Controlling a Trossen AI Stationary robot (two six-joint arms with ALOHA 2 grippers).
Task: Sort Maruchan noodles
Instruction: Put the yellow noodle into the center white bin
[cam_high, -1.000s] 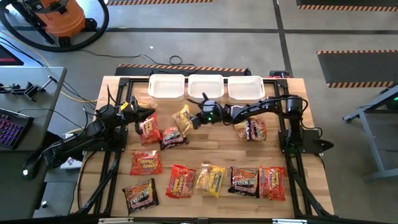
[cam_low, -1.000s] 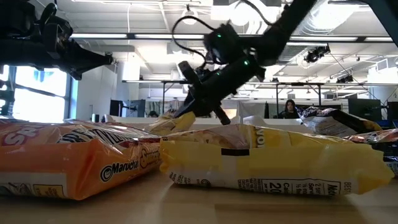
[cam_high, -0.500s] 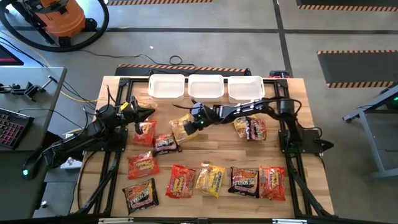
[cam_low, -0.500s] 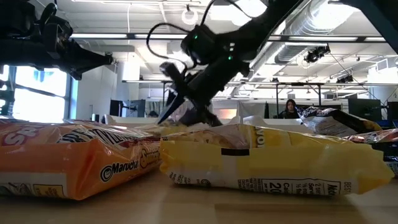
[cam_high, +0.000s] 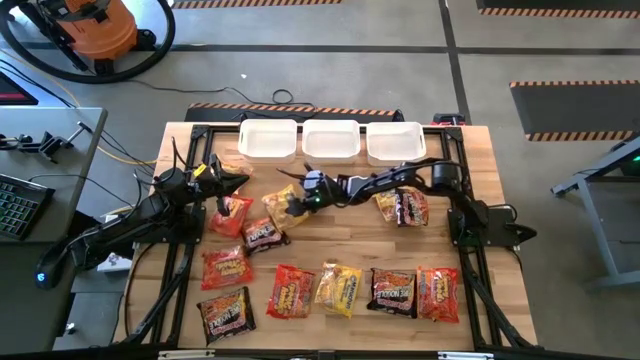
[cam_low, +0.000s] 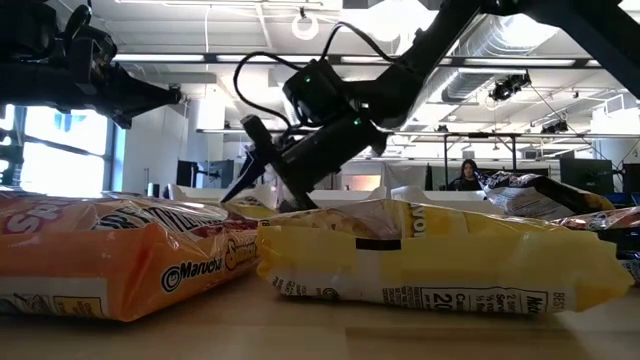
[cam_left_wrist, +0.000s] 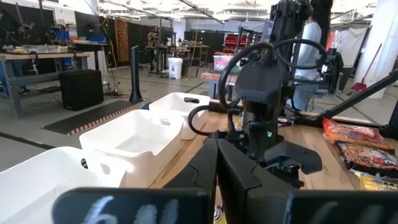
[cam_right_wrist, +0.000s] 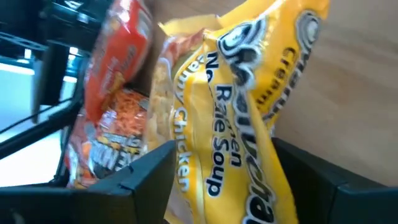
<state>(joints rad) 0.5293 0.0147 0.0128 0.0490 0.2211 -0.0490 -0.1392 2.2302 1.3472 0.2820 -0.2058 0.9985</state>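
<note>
Several Maruchan noodle packets lie flat on the wooden table. My right gripper (cam_high: 297, 200) (cam_right_wrist: 224, 152) is open and slants down toward the table's left over a yellow packet (cam_high: 281, 204) (cam_right_wrist: 249, 118), one finger on each side of it. A red packet (cam_high: 230, 213) (cam_right_wrist: 118, 68) and a dark one (cam_high: 262, 235) lie beside it. My left gripper (cam_high: 240, 180) (cam_left_wrist: 216, 155) is shut and level, waiting over the table's left part. My right gripper has its open fingers on either side of the yellow packet's near end (cam_right_wrist: 261, 186), coming from the table's right and slanting down. The packet lies on the table. Whether the fingers touch it, I cannot tell.
Three white bins (cam_high: 268, 140) (cam_high: 331, 140) (cam_high: 395, 142) stand along the far edge. A row of packets (cam_high: 338, 288) lies along the near edge, with more at the left (cam_high: 225, 268) (cam_high: 225, 315) and two at the right (cam_high: 400, 205). Black frame rails border the table.
My right gripper has gone toward the table's left edge and down, has rolled, and has opened from shut. The yellow packet has slid a little toward the left and near edges, and the dark and red packets beside it have shifted the same way.
</note>
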